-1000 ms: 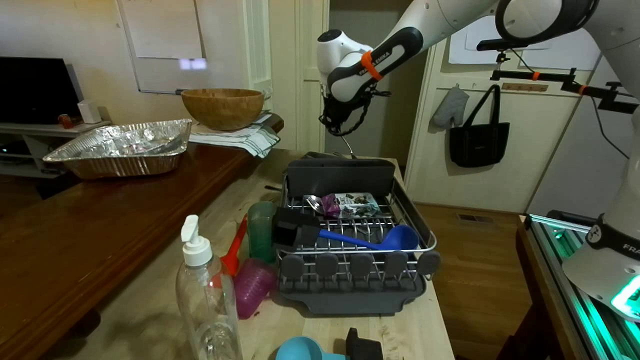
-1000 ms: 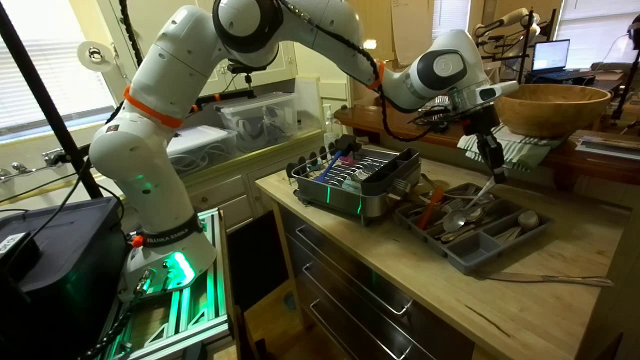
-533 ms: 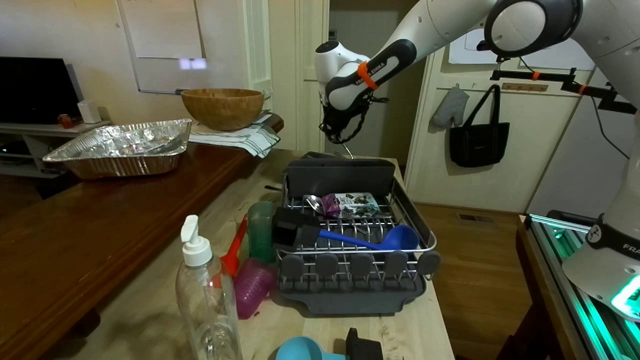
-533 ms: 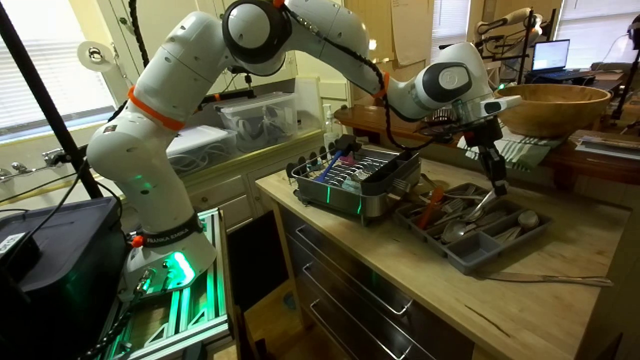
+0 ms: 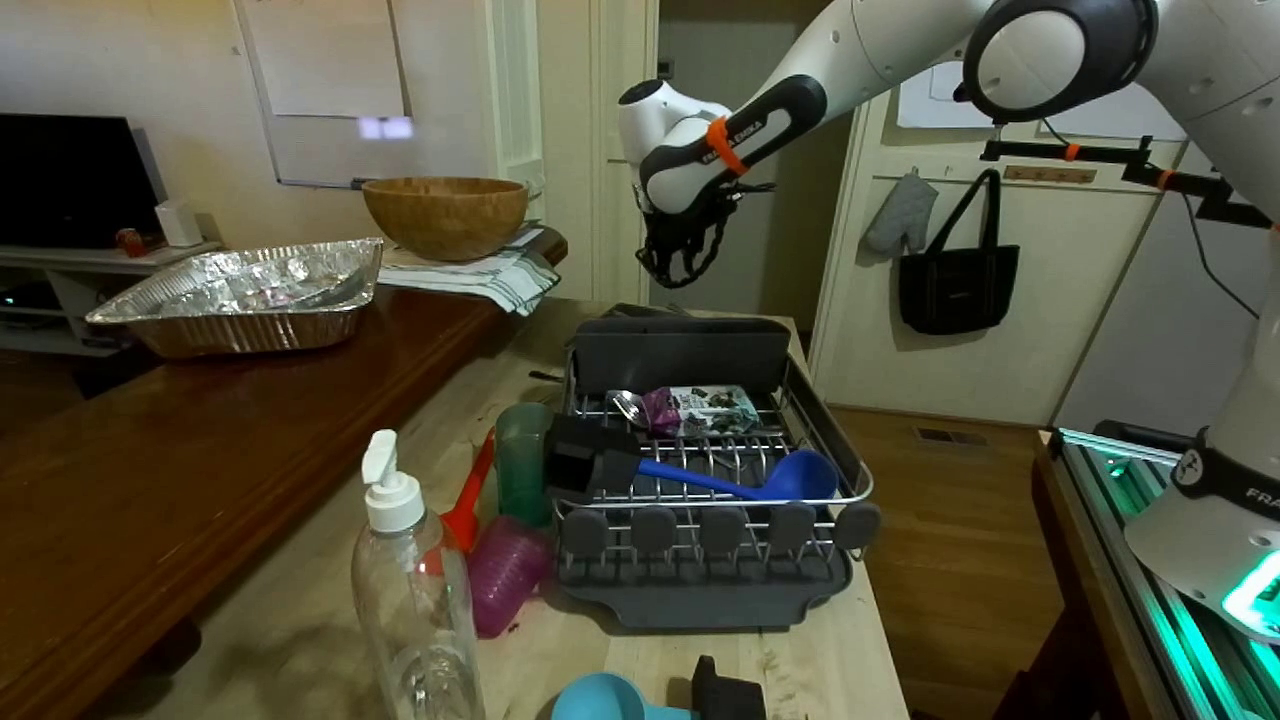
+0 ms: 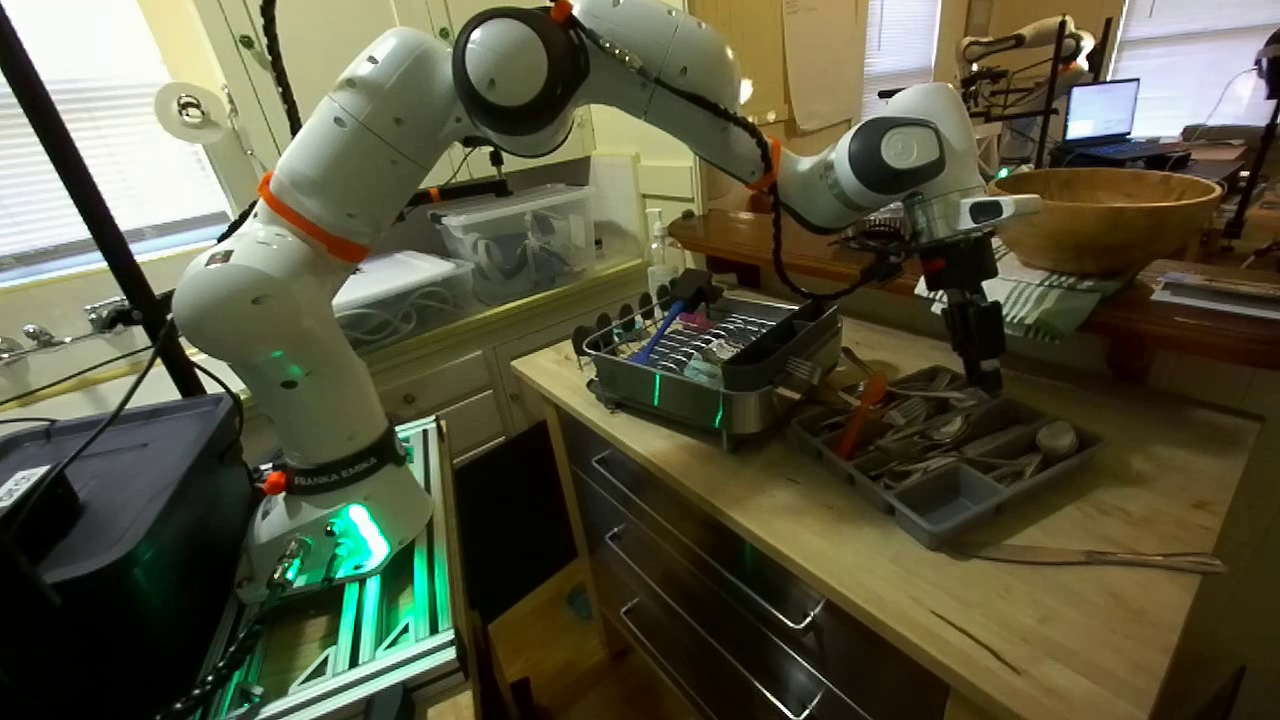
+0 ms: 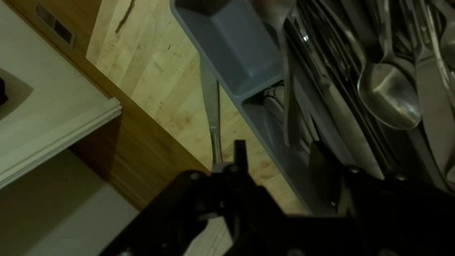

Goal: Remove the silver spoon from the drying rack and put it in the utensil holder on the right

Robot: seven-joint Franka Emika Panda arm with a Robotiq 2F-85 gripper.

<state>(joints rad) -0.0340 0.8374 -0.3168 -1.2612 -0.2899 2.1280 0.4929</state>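
The grey utensil holder [image 6: 925, 525], full of cutlery, stands on the counter; it also shows in the wrist view [image 7: 257, 133]. My gripper [image 7: 278, 144] is open and empty just above it, one finger over the holder and one beyond its edge. In an exterior view the gripper [image 6: 985, 385] points down at the holder's far side. A silver spoon [image 7: 286, 71] lies loose across the holder's divider, its bowl near the top edge of the wrist view. The dark grey drying rack [image 5: 700, 605] also shows in an exterior view [image 6: 690, 395]. My fingertips are hidden in an exterior view.
A knife [image 6: 1100, 560] lies on the counter beside the holder. The rack holds a blue ladle [image 5: 800, 477], a silver utensil [image 5: 628, 407] and a packet. A soap bottle [image 5: 415, 600] and cups stand near the rack. A wooden bowl [image 6: 1110, 215] sits on the raised ledge.
The gripper came down over the utensil holder with the spoon, then opened and let it go. The spoon now lies in the holder, and the gripper has shifted slightly back.
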